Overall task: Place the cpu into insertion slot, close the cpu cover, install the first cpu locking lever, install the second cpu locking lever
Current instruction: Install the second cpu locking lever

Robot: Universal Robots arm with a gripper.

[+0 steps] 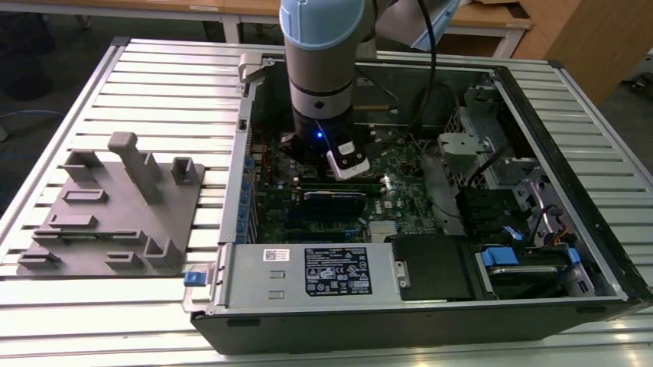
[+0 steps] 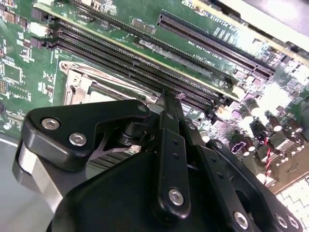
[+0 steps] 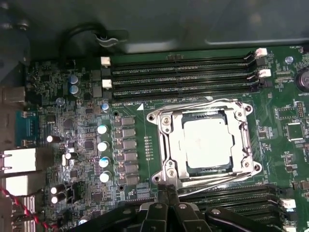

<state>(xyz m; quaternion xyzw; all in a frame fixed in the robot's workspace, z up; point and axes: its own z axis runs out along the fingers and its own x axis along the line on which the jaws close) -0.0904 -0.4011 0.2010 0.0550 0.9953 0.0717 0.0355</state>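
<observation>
A slatted pale metal workbench [image 1: 92, 92] filled the scene in the exterior view; beyond its far edge stood wooden-topped tables [image 1: 490, 19] and a wooden cabinet panel [image 1: 582, 38] toward the exterior view's right; a strip of grey floor [image 1: 632, 115] showed beside it; dark shapes, too dim to make out, sat at the exterior view's left; light fell evenly across the bench.

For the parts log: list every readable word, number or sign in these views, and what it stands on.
"BATTERY" can be read on the motherboard, beside the coin cell; most other print is illegible.
Power supply label: dense print, too small to read.
Small sticker on the same casing: blurred, unreadable.
Motherboard: white lettering near the memory slots, too blurred to read.
Cpu: no legible marking on its top.
</observation>
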